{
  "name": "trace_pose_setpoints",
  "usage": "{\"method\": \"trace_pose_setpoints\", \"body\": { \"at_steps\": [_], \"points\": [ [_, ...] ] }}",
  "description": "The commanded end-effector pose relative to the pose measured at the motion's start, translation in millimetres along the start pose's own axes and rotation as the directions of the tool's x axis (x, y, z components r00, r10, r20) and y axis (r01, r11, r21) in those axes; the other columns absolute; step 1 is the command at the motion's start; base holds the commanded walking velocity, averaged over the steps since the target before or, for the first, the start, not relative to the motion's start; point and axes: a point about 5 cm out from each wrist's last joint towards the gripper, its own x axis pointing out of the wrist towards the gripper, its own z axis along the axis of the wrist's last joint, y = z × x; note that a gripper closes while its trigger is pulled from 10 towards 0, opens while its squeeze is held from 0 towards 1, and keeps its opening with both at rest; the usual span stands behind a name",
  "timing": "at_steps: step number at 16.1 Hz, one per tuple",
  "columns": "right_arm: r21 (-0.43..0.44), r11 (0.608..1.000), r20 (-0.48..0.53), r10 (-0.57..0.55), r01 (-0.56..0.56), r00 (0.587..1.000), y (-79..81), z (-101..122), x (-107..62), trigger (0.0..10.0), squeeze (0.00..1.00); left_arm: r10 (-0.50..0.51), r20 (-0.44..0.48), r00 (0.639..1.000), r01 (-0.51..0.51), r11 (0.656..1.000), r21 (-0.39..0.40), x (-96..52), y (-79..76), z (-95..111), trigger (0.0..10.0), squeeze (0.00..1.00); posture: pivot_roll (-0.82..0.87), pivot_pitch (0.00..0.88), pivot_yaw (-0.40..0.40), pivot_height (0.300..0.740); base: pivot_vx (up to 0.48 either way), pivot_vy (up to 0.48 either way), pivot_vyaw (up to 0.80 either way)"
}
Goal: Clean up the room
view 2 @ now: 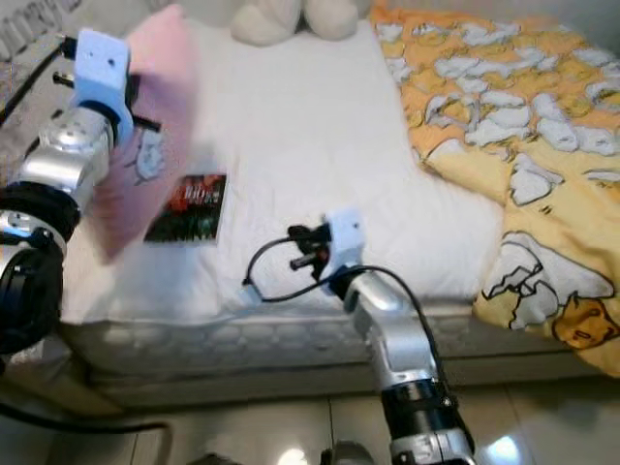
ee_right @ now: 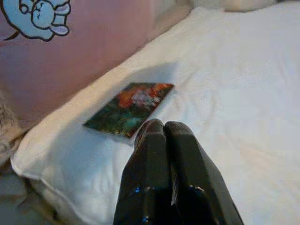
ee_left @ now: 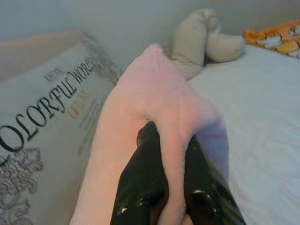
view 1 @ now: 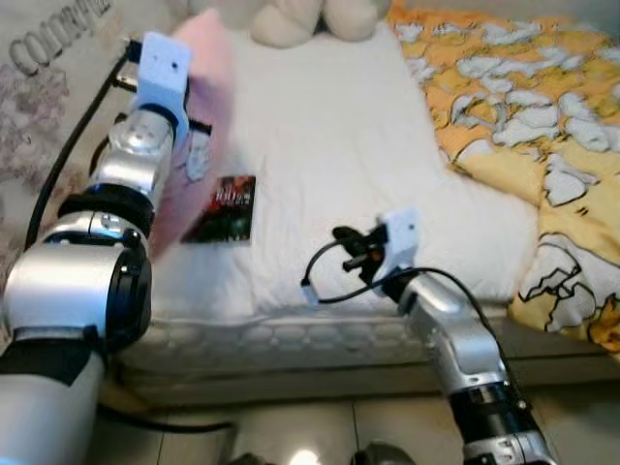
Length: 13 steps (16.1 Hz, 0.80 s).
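My left gripper (ee_left: 168, 137) is shut on the top edge of a pink pillow (view 1: 207, 114), which it holds upright above the left side of the white bed (view 1: 329, 136). The pillow has a blue cartoon animal print (ee_right: 40, 16). A dark book (view 1: 225, 208) with a red and green cover lies flat on the bed, just beside the pillow's lower end. My right gripper (ee_right: 163, 127) is shut with nothing in it, low over the bed near the front edge, to the right of the book and pointing toward it.
A yellow patterned duvet (view 1: 542, 126) is bunched over the bed's right side. A beige plush toy (view 1: 305, 19) lies at the head of the bed. A lettered cushion (ee_left: 42, 122) stands left of the pillow. Tiled floor (view 1: 320, 431) lies before the bed.
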Motion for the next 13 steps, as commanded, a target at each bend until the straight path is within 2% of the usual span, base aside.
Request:
{"method": "trace_pose_setpoints", "body": {
  "at_steps": [1, 11, 12, 13],
  "points": [
    [0.005, 0.999, 0.012, 0.047, -0.047, 0.999, 11.6, 3, 5.8, 10.0, 0.0, 0.057, 0.059, 0.997, -0.057, 0.998, -0.001, 0.9, 18.6, 16, 10.0, 0.0, -0.18, 0.007, 0.044, 0.74, 0.307, 0.371, 0.0],
    [0.006, 0.999, 0.01, 0.048, -0.048, 0.999, 11.7, 4, 5.3, 10.0, 0.0, 0.059, 0.056, 0.997, -0.059, 0.998, -0.001, 1.1, 18.1, 17, 10.0, 0.0, -0.18, 0.008, 0.044, 0.74, 0.307, 0.371, 0.0],
    [0.003, 0.997, -0.009, 0.083, -0.083, 0.996, 20.0, -1, 2.2, 10.0, 0.0, 0.031, 0.015, 0.999, -0.031, 0.999, -0.02, 4.3, 1.6, 19, 10.0, 0.0, -0.22, 0.006, 0.068, 0.74, 0.398, 0.266, 0.0],
    [0.002, 0.996, -0.015, 0.093, -0.093, 0.996, 22.4, -3, 0.9, 10.0, 0.0, 0.026, 0.0, 1.0, -0.026, 0.999, -0.026, 4.9, -2.9, 19, 10.0, 0.0, -0.22, 0.006, 0.068, 0.74, 0.394, 0.274, 0.0]
  ]
}}
